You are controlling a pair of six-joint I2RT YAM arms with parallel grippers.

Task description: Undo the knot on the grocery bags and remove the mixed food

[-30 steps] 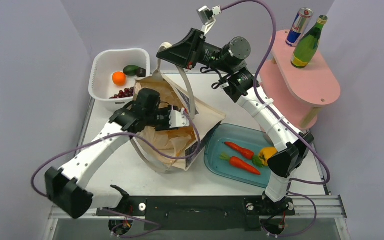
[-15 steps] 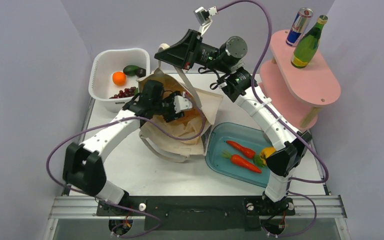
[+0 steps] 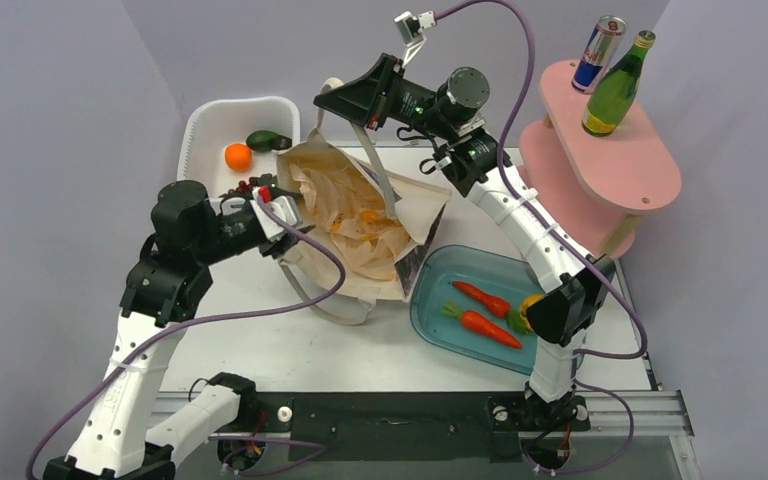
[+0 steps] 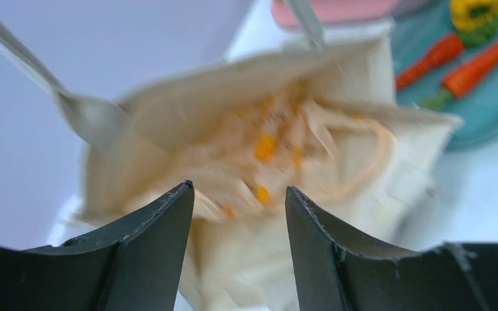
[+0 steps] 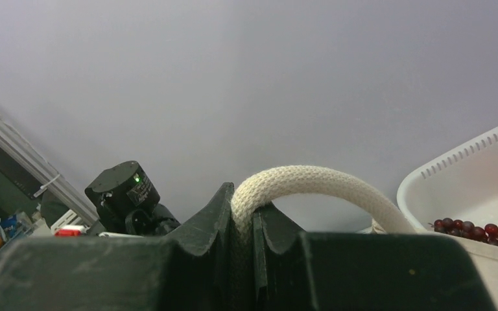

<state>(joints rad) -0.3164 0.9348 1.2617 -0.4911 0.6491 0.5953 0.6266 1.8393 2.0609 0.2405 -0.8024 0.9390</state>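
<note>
Nearest the arm bases on the table (image 3: 290, 350), the teal tray (image 3: 435, 280) on the right holds both carrots (image 3: 480, 325) beside a yellow pepper (image 3: 535, 305). So that part of the food is already out. Further in, the left arm (image 3: 145, 340) points at the mouth of the canvas tote (image 3: 345, 270) from just beside its left edge. Its jaws stand moderately apart with nothing between them. In the wrist view they frame the crinkled peach plastic bag (image 4: 279, 155) lying inside the tote. The knot cannot be picked out there (that view is blurred, and the orange-yellow patches could be print or contents). Behind the tote, the white basket (image 3: 200, 130) holds the avocado (image 3: 262, 139), an orange (image 3: 238, 156) and some grapes (image 3: 245, 185). Above it, the right arm (image 3: 520, 215) has its jaws pinched tight on the tote's rope handle (image 5: 298, 181), which lifts the mouth open. At the far right, the can (image 3: 600, 52) and the bottle (image 3: 617, 88) stand on the pink shelf (image 3: 620, 170). All the named food appears to be out, so the step in hand looks like dealing with the plastic bag itself. Next, the left jaws would go into the mouth and close on the thin film, while the right arm holds the handle high so the tote does not sag.
</note>
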